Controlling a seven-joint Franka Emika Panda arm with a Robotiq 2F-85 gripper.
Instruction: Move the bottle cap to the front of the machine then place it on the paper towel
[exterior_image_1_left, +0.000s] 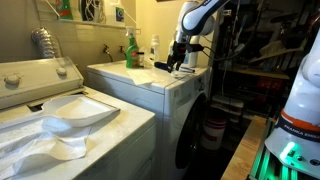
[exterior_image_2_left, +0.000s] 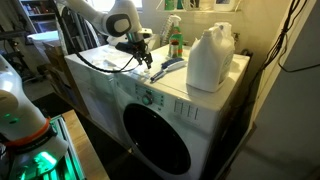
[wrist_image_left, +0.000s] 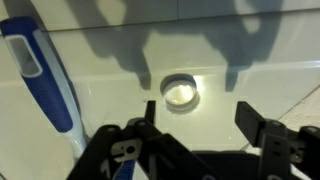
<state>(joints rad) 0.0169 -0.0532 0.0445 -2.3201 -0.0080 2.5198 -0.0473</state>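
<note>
Now the gripper hovers, jaws apart, over the bottle cap!
Wrist view, left to right: a blue-and-white handle at the left edge, the cap mid-frame on the machine top, fingers either side below. I'd drop straight, centre the cap, squeeze gently, clear of that handle.

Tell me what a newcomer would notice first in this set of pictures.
The white front-loading machine with its round dark door dominates an exterior view, with a large white jug on its top. In the wrist view the gripper hovers open close to the small round bottle cap, and a blue-and-white object lies at the left.
</note>
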